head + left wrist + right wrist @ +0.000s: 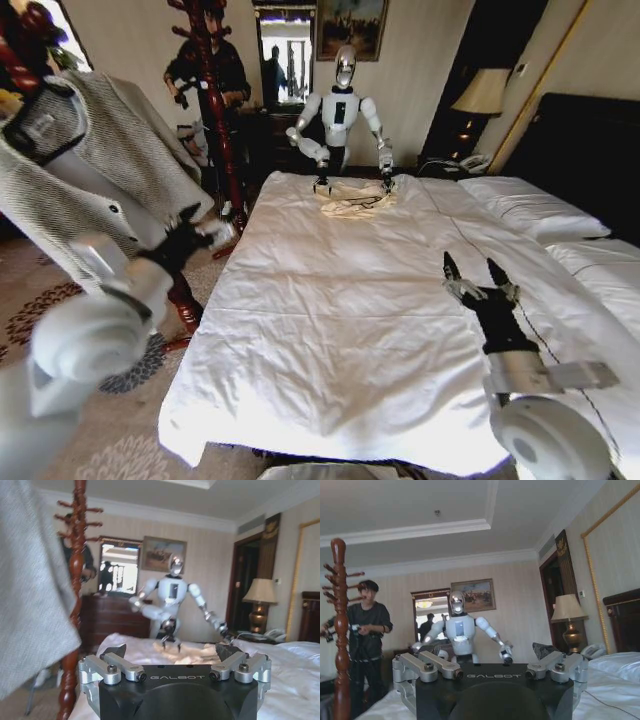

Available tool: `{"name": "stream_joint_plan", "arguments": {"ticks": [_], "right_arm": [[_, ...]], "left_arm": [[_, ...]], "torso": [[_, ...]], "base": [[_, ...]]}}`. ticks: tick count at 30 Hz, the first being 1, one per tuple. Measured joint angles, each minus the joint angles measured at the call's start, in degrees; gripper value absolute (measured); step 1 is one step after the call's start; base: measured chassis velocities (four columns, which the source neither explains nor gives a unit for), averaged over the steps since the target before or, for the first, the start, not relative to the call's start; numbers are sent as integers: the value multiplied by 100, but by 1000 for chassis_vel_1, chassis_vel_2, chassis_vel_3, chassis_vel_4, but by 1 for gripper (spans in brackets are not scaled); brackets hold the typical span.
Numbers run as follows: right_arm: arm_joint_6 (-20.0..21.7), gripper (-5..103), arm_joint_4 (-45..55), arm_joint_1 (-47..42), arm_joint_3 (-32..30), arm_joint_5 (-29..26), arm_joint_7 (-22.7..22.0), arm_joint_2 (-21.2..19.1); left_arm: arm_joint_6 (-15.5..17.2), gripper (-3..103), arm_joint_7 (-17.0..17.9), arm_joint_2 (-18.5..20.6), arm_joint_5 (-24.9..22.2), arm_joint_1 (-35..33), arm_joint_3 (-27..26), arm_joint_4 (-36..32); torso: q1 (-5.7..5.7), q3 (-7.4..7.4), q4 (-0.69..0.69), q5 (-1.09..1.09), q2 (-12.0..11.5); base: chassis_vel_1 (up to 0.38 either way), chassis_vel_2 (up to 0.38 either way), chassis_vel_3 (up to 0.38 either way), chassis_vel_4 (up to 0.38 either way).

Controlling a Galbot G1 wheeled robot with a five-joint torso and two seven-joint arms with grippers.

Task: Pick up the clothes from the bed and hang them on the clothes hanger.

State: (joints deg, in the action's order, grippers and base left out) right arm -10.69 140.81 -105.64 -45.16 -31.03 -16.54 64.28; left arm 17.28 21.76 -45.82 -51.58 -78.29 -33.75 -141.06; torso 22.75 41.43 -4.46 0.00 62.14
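The clothes, a grey-beige ribbed cardigan (95, 165) with dark buttons and a dark-edged neckline, hang in the air left of the bed, their top beside dark red wooden pegs (18, 45). The clothes hanger is hidden. My left gripper (205, 232) floats just below and right of the cardigan's hem, open and holding nothing. In the left wrist view the grey knit (30, 590) hangs beside the open left gripper (172, 655). Over the bed's (330, 340) right side, my right gripper (476, 272) stands open and holds nothing; its wrist view shows the gripper (487, 652) the same way.
A tall red-brown coat stand (215, 110) rises at the bed's far left corner, with a person behind it. Another robot (343, 115) stands at the far side of the bed, its grippers on a pale cream garment (355, 198). Pillows (530, 210) and a dark headboard lie to the right.
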Motion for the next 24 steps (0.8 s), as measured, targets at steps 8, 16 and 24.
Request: {"name": "stream_joint_plan", "arguments": {"ticks": [8, 16, 24], "right_arm": [[-532, 100, -678, -428, 497, 1774, 380, 861], [-1049, 100, -1040, -595, 923, 2392, 669, 1188], [-1070, 100, -1028, -577, 938, 2343, 760, 1176]], "left_arm": [[-795, 100, -862, -1860, 2743, -1309, 439, 359], [-1345, 100, -1443, -2970, 3751, -1612, 753, 708], [-1447, 100, -1583, -2918, 3740, -1613, 756, 798]], "torso": [[0, 0, -1, 4, 0], [0, 0, -1, 3, 0], [1, 1, -1, 2, 0]], "base": [[0, 0, 0, 0], [0, 0, 0, 0], [0, 0, 0, 0]]}}
